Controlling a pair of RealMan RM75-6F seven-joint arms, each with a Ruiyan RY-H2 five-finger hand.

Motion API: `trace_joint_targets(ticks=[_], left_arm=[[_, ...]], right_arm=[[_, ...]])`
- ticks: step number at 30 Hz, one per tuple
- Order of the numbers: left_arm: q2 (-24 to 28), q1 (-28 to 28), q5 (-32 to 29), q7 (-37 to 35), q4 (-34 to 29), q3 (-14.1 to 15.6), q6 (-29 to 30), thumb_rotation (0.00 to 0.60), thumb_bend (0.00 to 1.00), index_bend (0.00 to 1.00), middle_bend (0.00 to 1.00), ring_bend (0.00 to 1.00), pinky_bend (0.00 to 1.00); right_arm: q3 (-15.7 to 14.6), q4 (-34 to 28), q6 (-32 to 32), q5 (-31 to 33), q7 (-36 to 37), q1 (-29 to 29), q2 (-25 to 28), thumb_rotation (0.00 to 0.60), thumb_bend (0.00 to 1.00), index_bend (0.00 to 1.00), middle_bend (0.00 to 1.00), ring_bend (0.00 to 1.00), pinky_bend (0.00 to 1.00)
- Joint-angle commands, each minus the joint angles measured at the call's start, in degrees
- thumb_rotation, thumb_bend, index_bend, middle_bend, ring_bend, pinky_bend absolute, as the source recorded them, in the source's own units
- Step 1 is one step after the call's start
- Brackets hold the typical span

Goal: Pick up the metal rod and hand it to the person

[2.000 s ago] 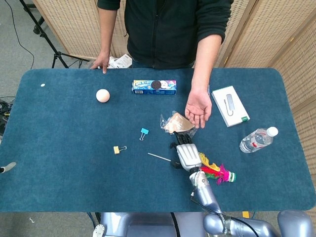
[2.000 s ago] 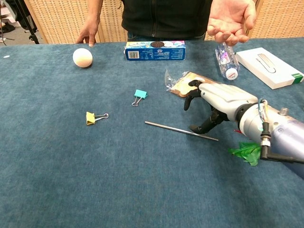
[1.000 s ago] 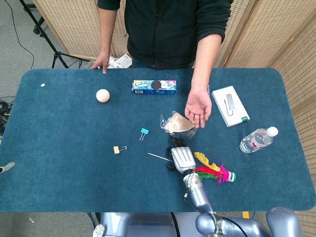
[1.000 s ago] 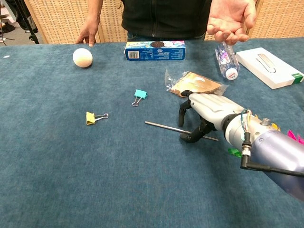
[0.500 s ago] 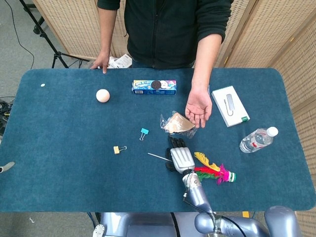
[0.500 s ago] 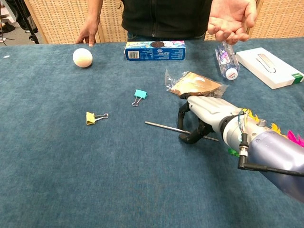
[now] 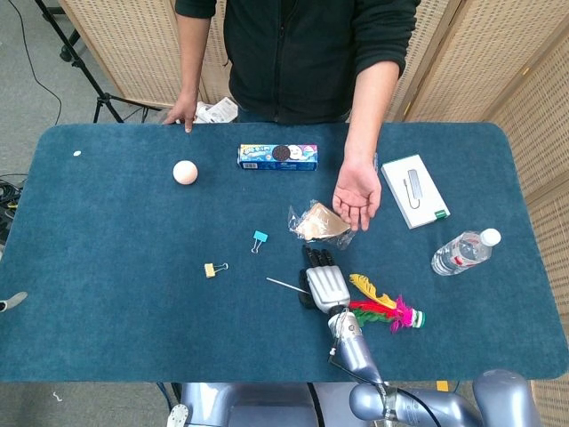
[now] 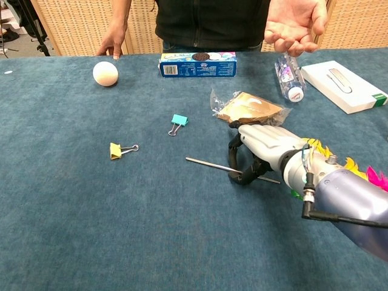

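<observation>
Right hand (image 8: pixel 262 147) curls round the rod (image 8: pixel 209 163), grip unconfirmed. Thin rod could roll off fingertips (image 8: pixel 237 176) w/ uneven squeeze.

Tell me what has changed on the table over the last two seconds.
The right hand moved left from beside the snack packet and came down over the metal rod, its fingers now curled around the rod's right part. The rod still lies on the table, barely shifted, not lifted. The person's open palm, the clips, ball, cookie box, bottle and white box stayed put. The left hand is not in view.
</observation>
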Motion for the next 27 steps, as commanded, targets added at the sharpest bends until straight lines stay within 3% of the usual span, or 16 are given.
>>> trace_joint_targets(ticks=[1,8,13,27], left_arm=[[0.0,0.0,0.0,0.0,0.0,0.0,0.0,0.600,0.14,0.00,0.00,0.00,0.00],[0.0,0.0,0.1,-0.1,0.1,0.1,0.2,0.600,0.14,0.00,0.00,0.00,0.00],[0.0,0.0,0.3,0.0,0.0,0.1,0.2,0.600,0.14,0.00,0.00,0.00,0.00],[0.4,0.6,0.0,-1.8,0.2,-0.1,1.3,0.600,0.14,0.00,0.00,0.00,0.00]], right_arm=[[-0.2,-0.2,0.5,-0.6,0.2,-0.1,0.1,0.600,0.57,0.66,0.00,0.00,0.00],[-0.8,-2.6,2.2,-3.1,1.7,-1.0,1.6,0.600,0.63,0.68,0.00,0.00,0.00],[-1.1,-6.2,4.0,-6.4,3.4,-1.9,3.9,0.600,0.73,0.69,0.00,0.00,0.00],[-2.0,-21.1,13.6,-18.7,0.1,-4.9,16.1,0.600,0.72,0.69,0.00,0.00,0.00]])
